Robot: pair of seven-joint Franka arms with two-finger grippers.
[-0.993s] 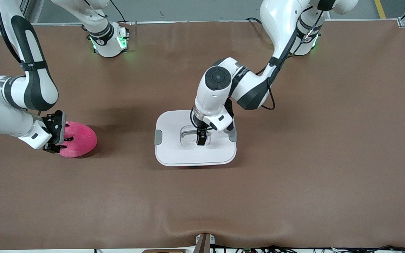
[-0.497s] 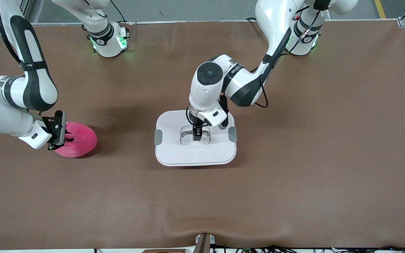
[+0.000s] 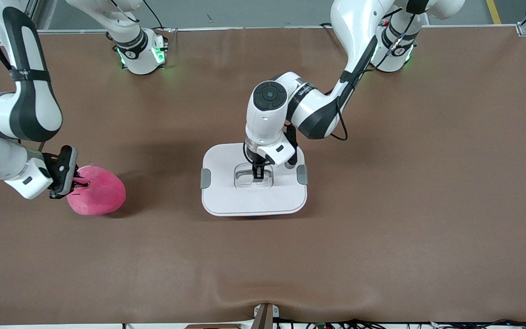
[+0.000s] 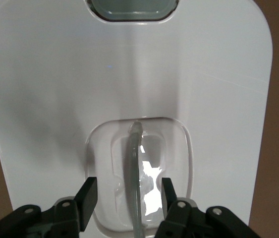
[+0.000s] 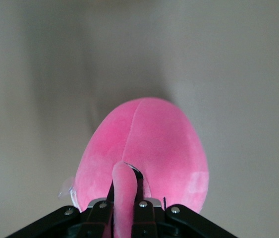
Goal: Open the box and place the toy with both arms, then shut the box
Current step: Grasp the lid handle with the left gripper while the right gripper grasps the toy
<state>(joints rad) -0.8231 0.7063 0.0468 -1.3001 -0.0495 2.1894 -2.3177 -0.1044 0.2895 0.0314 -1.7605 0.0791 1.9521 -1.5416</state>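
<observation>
A: Since the earlier frame, the right gripper (image 3: 76, 183) is pinching shut on a fold of the toy (image 3: 96, 190), and the left gripper (image 3: 258, 175) is closing around the handle in the lid's recess.

B: Where is everything sitting?

A: Toy is hanging from the right gripper over the worktop (image 3: 381, 183) toward the right arm's end; the box (image 3: 254, 179) is standing mid-worktop, lid on.

B: Left gripper?

A: Fingers (image 4: 86, 193) are flanking the handle, not yet touching it, so it is holding nothing.

B: Handling?

A: Toy is looking soft and light, so a pinched fold may slip. Lid is looking stiff and smooth; that thin handle seems the only hold.
</observation>
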